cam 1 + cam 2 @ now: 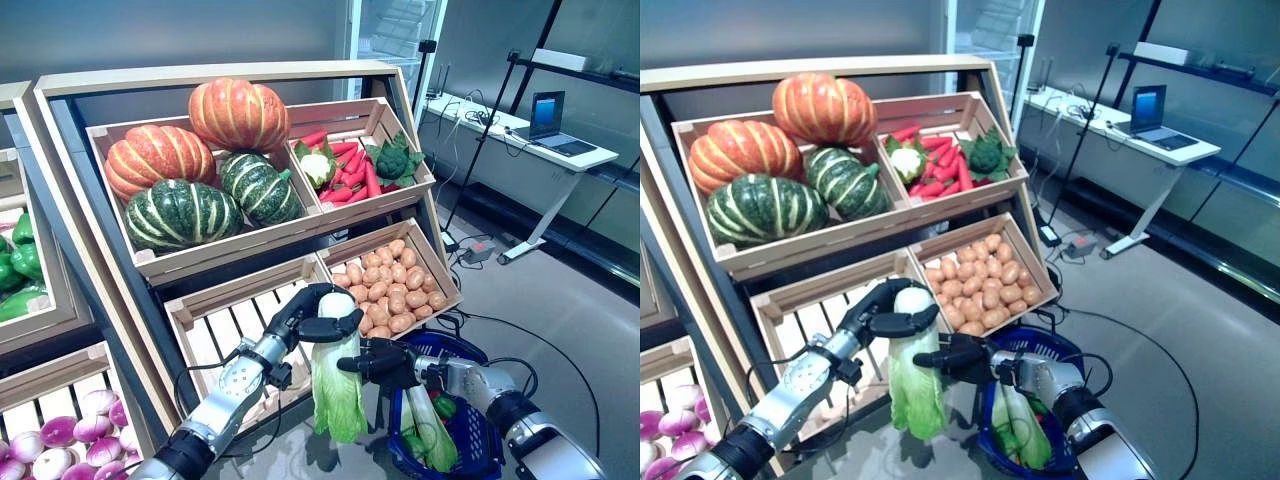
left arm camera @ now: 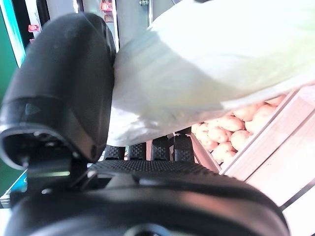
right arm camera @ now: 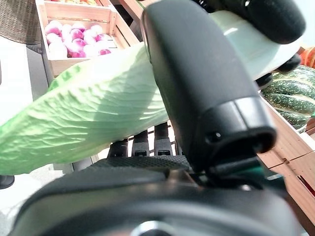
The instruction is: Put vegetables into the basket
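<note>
- I see the left hand (image 1: 305,312) curled over the white stem end of a napa cabbage (image 1: 336,385), fingers and thumb wrapped round it; the cabbage hangs upright, pale ribbed base at top, crinkled green leaves trailing down.
- My left wrist view confirms the grip: the smooth waxy white stem lies against the dark thumb with the fingers closed under it.
- The left arm rises from the lower left, forearm angled up toward the rack, wrist bent so the hand hooks downward over the stem.
- The right hand (image 1: 385,362) comes in from the lower right, palm toward the cabbage's middle. In the right wrist view its thumb lies across the veined leaf and the fingers sit behind it, so it is closing on the cabbage as well.
- The cabbage hangs in front of the front edge of the empty slatted crate (image 1: 235,330), just left of the basket (image 1: 478,430).
- The basket is blue plastic with an open mesh wall, below the right forearm; another leafy cabbage (image 1: 432,428) already lies in it.
- The rack's wooden crates hold ribbed orange and dark green pumpkins (image 1: 205,160), smooth tan potatoes (image 1: 388,285), and red peppers (image 1: 345,170) with cauliflower and broccoli.
- Purple-white onions (image 1: 60,435) fill the lower left crate.
</note>
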Tool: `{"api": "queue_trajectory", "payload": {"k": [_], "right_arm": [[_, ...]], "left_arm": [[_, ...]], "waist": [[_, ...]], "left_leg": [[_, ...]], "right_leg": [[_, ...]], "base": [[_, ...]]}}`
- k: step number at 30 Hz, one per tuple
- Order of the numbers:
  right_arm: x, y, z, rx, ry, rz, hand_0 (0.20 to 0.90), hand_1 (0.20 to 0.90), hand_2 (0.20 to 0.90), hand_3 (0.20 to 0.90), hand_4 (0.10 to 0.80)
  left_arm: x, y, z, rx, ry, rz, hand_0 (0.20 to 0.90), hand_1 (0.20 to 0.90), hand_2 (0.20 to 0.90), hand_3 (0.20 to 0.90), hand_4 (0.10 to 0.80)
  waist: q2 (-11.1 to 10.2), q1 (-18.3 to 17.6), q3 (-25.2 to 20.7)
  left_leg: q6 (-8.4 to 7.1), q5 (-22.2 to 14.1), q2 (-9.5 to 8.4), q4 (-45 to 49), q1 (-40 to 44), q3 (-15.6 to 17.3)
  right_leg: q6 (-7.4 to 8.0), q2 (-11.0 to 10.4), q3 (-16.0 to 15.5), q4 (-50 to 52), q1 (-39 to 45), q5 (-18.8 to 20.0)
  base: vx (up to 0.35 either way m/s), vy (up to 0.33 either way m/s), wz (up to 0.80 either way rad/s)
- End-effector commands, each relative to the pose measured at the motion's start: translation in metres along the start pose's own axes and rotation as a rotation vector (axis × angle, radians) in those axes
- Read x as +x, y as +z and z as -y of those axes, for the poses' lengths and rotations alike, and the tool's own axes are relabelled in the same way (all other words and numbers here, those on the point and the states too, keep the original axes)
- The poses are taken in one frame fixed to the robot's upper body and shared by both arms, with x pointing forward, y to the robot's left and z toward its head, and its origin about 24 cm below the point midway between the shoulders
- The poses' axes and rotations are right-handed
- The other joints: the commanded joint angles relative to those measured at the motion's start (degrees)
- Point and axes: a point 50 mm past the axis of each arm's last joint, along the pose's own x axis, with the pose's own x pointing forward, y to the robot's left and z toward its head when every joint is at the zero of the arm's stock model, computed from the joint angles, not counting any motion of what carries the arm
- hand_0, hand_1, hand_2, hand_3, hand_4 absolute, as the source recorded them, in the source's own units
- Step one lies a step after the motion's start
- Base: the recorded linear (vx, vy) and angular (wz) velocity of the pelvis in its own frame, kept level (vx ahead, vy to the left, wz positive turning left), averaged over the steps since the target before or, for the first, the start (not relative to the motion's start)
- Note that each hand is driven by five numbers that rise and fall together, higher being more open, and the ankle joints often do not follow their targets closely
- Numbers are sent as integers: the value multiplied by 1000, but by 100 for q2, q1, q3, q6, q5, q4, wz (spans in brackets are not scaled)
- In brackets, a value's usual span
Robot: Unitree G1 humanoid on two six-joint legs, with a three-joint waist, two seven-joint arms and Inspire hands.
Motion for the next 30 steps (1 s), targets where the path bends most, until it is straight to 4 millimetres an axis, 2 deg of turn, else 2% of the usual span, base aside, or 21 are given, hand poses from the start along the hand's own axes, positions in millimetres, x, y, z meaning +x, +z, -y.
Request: {"api": "queue_trajectory", "payload": {"k": [1,8,10,11,14,15,16,18,24,25,30], "right_arm": [[27,43,-33,-54,110,127,300,300,300,300,400],[15,52,-23,-83,33,202,300,300,300,300,400],[8,52,-17,-71,-4,225,300,300,300,300,400],[4,52,-14,-63,-27,240,300,300,300,300,400],[-15,45,4,-3,-110,306,300,300,300,300,400],[-16,45,5,0,-117,312,300,300,300,300,400],[-26,42,15,9,-161,336,300,300,300,300,400],[-33,40,20,13,-188,347,300,300,300,300,400],[-79,16,49,25,-317,340,300,300,300,300,400],[-85,13,53,30,-326,336,300,300,300,300,400],[-115,-3,68,53,-379,340,300,300,300,300,400]], "left_arm": [[37,113,41,-121,-177,580,300,300,300,300,400],[36,109,34,-107,-149,560,300,300,300,300,400],[34,106,30,-103,-128,550,448,448,448,448,499],[34,105,28,-100,-128,540,900,900,900,900,800],[28,99,24,-51,-115,524,900,900,900,900,800],[28,99,23,-48,-113,522,900,900,900,900,800],[26,96,19,-37,-90,504,900,900,900,900,800],[25,93,15,-28,-70,492,900,900,900,900,800],[13,73,-6,101,26,393,900,900,900,900,800],[11,71,-10,117,40,384,900,900,900,900,800],[0,72,-40,152,159,371,900,900,900,900,800]], "waist": [[77,155,-108],[70,86,-86],[71,46,-80],[68,29,-70],[68,0,-29],[68,-1,-27],[63,-19,-5],[57,-36,5],[4,-110,84],[12,-128,89],[-37,-156,134]], "left_leg": [[51,-715,-23,7,357,-74],[56,-714,-21,7,370,-6],[61,-713,-19,7,374,27],[69,-722,-18,7,380,46],[65,-723,3,7,385,99],[65,-724,4,7,386,102],[72,-736,6,7,388,117],[71,-734,13,7,389,139],[77,-712,43,7,348,245],[47,-798,59,7,397,207],[40,-778,84,7,345,225]], "right_leg": [[-423,19,174,-40,-432,519],[-419,30,234,-40,-454,536],[-416,38,275,-40,-473,546],[-413,37,283,-40,-479,550],[-390,35,289,-40,-497,569],[-388,35,290,-40,-498,570],[-381,41,297,-40,-508,574],[-378,43,303,-40,-514,577],[-351,65,342,-40,-597,630],[-306,84,386,-40,-554,578],[-319,117,421,-40,-610,588]], "base": [[0,0,0],[0,0,0],[0,0,0],[0,0,0],[-9,4,-1],[0,0,0],[0,0,0],[-18,4,-5],[-32,-5,-3],[16,-13,-6],[-26,-27,-10]]}}
